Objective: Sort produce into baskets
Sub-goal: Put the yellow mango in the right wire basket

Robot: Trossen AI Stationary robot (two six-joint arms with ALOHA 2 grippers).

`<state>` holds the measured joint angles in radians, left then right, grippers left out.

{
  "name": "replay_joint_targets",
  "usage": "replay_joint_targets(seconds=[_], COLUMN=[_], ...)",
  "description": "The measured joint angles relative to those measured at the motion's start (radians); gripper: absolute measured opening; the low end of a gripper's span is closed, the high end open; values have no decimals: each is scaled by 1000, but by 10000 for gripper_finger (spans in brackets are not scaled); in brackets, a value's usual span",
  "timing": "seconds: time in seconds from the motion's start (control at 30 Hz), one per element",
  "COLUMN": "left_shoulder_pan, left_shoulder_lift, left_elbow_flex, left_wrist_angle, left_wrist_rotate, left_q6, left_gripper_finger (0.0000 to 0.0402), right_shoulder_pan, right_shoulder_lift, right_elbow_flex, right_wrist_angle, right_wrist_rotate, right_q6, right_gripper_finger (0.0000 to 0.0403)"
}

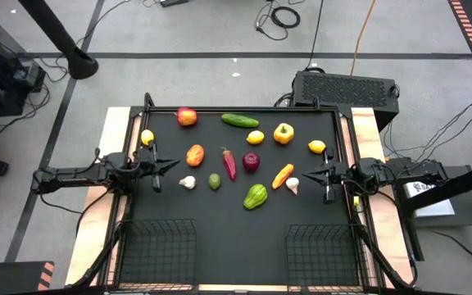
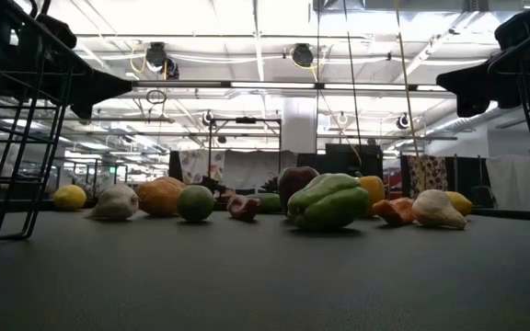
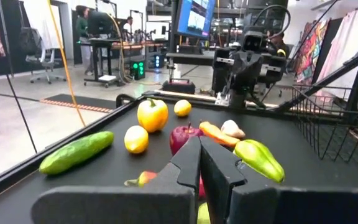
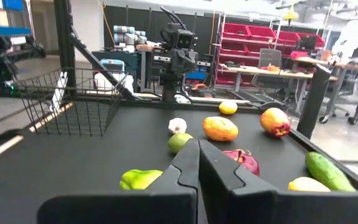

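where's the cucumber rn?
High view: the cucumber lies at the mat's far edge, between the red apple and the yellow pepper.

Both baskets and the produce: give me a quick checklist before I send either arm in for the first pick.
1. Left basket empty: ok, nothing inside.
2. Right basket empty: ok, nothing inside.
3. Produce on the mat, unsorted: ok; the green pepper lies nearest the baskets, the cucumber farthest.
4. Left tool free: ok, fingers shut on nothing, parked at the mat's left edge beside the mango.
5. Right tool free: ok, fingers shut on nothing, at the right edge near a garlic bulb.
6. Tools open for a grasp: not ok.
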<state>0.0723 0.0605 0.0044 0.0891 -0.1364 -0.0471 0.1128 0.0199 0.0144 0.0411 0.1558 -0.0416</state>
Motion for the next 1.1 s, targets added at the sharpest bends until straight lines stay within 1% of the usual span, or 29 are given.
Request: replay_joint_targets(seconds=[0.07, 0.17, 0.23, 0.33, 0.43, 0.5, 0.6, 0.77, 0.9, 1.0, 1.1], left_shoulder_pan=[0, 0, 0, 0, 0, 0, 1, 0, 0, 0, -1], left_shoulder_lift=[0, 3, 13, 50, 134, 205, 316, 474, 587, 664, 727], left_elbow_flex=[0, 15, 56, 149, 286, 398, 575, 866, 1063, 1161, 1173], left_wrist_angle=[9, 72, 70, 65, -17, -61, -147, -283, -390, -446, -469], left_wrist_rotate=[1, -5, -14, -37, -76, -86, -70, -54, -50, -50, -49], left_q6=[0, 1, -19, -25, -6, 37, 109, 118, 179, 184, 184], left_gripper_finger=[15, 15, 15, 15, 15, 15, 15, 15, 15, 15, 15], right_shoulder_pan=[0, 0, 0, 0, 0, 0, 0, 0, 0, 0, 0], right_shoulder_lift=[0, 0, 0, 0, 0, 0, 0, 0, 2, 2, 2], right_elbow_flex=[0, 0, 0, 0, 0, 0, 0, 0, 0, 0, 0], right_wrist_angle=[0, 0, 0, 0, 0, 0, 0, 0, 0, 1, 2], right_wrist_rotate=[0, 0, 0, -1, -1, 0, 0, 0, 5, 10, 25], right_q6=[26, 40, 58, 115, 177, 197, 221, 286, 319, 335, 355], right_gripper_finger=[0, 0, 0, 0, 0, 0, 0, 0, 0, 0, 0])
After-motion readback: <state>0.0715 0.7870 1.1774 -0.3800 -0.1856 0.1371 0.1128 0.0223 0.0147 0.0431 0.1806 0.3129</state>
